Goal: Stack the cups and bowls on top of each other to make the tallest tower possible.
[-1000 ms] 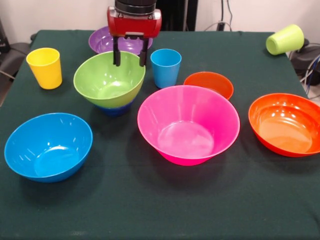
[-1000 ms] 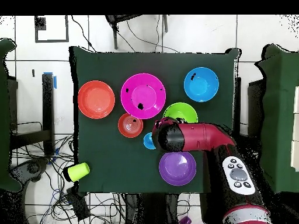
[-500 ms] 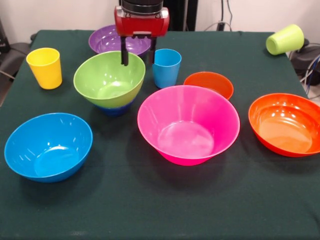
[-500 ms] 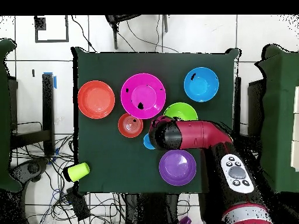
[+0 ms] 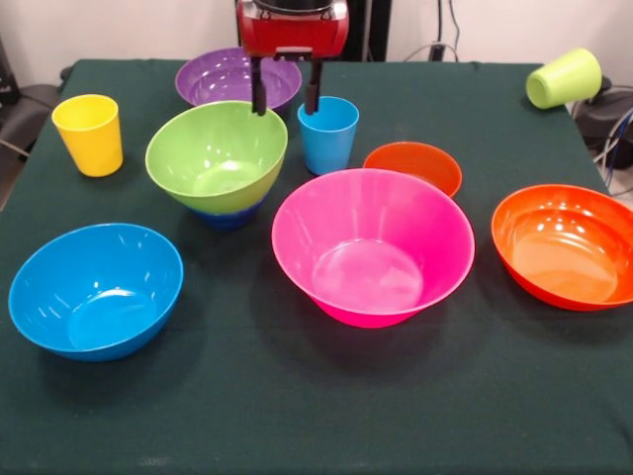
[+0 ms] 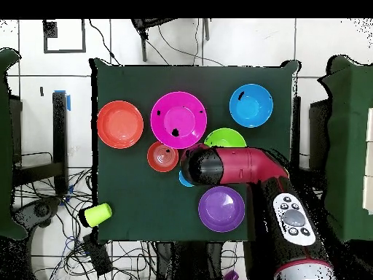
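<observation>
Green bowl (image 5: 217, 156) atop dark blue bowl (image 5: 227, 214)

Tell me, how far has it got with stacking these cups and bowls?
Barely started. Done: the lime green bowl sits in a small dark blue bowl, the only stack. In hand: nothing; the pincer hangs open and empty between the green bowl and the light blue cup. Left: the pink bowl, every other bowl and all three cups stand separately.

One camera faces across the table (image 5: 297, 416) — another looks straight down on it.
</observation>
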